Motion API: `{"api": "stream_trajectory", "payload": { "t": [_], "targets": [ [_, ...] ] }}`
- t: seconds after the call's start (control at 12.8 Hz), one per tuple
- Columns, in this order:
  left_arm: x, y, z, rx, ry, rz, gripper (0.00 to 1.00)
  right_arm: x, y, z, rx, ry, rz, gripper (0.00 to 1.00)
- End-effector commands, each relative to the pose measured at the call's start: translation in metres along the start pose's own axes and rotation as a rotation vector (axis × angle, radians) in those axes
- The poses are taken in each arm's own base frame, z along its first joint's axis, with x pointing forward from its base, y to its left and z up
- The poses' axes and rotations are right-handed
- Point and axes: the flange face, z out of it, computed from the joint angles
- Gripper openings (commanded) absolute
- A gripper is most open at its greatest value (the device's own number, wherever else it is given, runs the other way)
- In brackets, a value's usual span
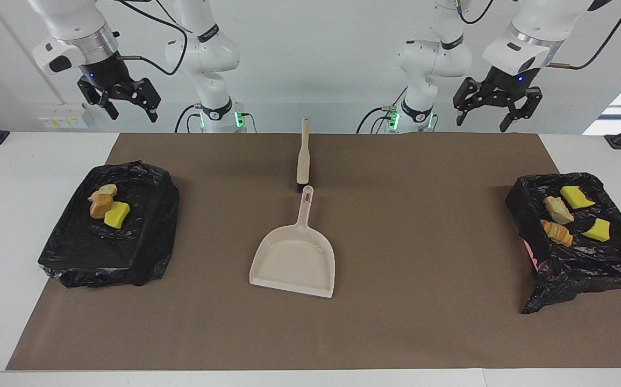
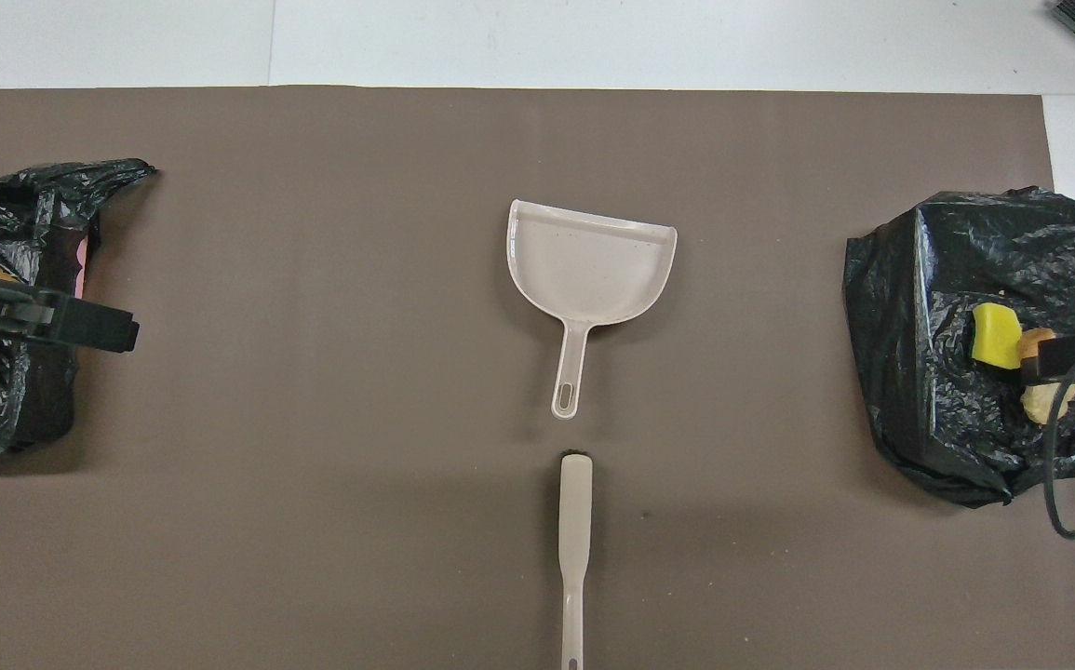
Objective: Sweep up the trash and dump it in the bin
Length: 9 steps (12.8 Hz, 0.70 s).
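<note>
The trash lies in two bins lined with black bags. The bin at the right arm's end holds a beige chunk, an orange-brown piece and a yellow wedge. The bin at the left arm's end holds two yellow wedges, a beige chunk and an orange-brown piece. The beige dustpan lies empty mid-mat. The brush lies by the dustpan's handle, nearer to the robots. My right gripper and left gripper hang open and empty, high over their ends of the table.
A brown mat covers most of the white table. In the overhead view the dustpan and brush lie in line at the middle, and the bins sit at the mat's two ends.
</note>
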Motion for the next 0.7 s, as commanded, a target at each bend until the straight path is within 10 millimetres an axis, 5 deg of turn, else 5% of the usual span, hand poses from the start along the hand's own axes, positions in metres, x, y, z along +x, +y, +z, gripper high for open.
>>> {"api": "stream_trajectory", "payload": {
  "t": [0.0, 0.31, 0.62],
  "targets": [
    [-0.006, -0.017, 0.013, 0.0, -0.008, -0.016, 1.0, -0.001, 0.003, 0.001, 0.012, -0.012, -0.021, 1.0],
    [0.002, -0.054, 0.017, -0.001, 0.009, -0.009, 1.0, 0.005, 0.006, -0.002, -0.017, 0.031, -0.038, 1.0],
    [0.014, -0.06, 0.019, 0.011, 0.015, -0.019, 1.0, 0.006, 0.009, -0.002, -0.045, 0.033, -0.053, 1.0]
  ]
}}
